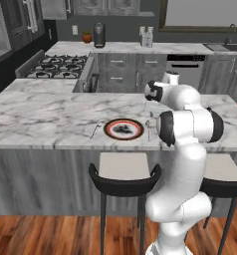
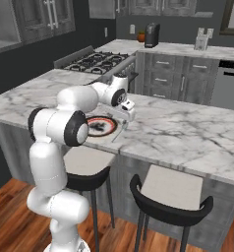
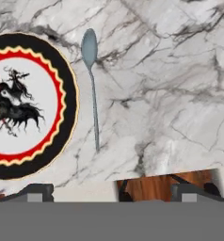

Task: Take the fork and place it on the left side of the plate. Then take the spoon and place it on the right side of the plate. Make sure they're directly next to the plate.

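The plate (image 3: 24, 103), round with a red scalloped ring and a dark figure at its centre, lies on the marble counter near its front edge. The spoon (image 3: 92, 84) lies flat right beside the plate's right rim, bowl pointing away from the counter edge; it also shows as a thin line (image 2: 117, 135). On the plate's (image 1: 123, 129) left side, close to its rim, lies the fork (image 1: 95, 130). My gripper (image 3: 116, 192) hovers open above the spoon's handle end, nothing between its fingers (image 3: 38, 190). The gripper (image 2: 128, 116) hangs a little above the counter.
Two black bar stools (image 1: 124, 175) stand under the counter's front edge (image 1: 90, 147). A stove (image 1: 58, 66) sits at the back left. A toaster-like appliance (image 1: 99, 35) and an orange fruit (image 1: 86, 37) are on the far counter. Bare marble (image 2: 188, 133) stretches right of the spoon.
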### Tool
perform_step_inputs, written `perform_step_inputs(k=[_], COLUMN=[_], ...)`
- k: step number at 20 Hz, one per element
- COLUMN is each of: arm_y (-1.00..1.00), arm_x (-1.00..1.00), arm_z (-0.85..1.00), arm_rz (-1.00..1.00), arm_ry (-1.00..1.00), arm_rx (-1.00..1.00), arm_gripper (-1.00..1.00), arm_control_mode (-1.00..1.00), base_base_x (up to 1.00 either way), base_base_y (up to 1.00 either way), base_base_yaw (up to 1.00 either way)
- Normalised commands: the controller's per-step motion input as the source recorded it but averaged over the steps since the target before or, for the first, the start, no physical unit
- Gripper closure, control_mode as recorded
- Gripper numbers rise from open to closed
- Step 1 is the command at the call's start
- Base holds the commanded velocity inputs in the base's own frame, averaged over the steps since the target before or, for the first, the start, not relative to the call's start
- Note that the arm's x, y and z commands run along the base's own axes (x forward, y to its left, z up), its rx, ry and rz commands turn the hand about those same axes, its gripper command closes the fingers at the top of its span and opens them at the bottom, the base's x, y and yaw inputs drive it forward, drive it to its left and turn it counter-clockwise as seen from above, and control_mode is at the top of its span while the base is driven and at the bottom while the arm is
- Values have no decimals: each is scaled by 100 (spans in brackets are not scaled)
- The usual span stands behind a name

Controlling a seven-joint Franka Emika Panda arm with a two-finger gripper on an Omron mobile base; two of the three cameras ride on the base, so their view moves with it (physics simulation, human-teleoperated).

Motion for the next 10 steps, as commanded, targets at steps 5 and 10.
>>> perform_step_inputs(k=[5,10], arm_y=[13,25], arm_x=[-100,-100], arm_z=[4,13], arm_rz=[0,0], arm_ry=[-7,-6], arm_rx=[0,0], arm_gripper=[-100,-100], arm_control_mode=[-100,-100], base_base_x=[0,0], base_base_y=[0,0], base_base_yaw=[0,0])
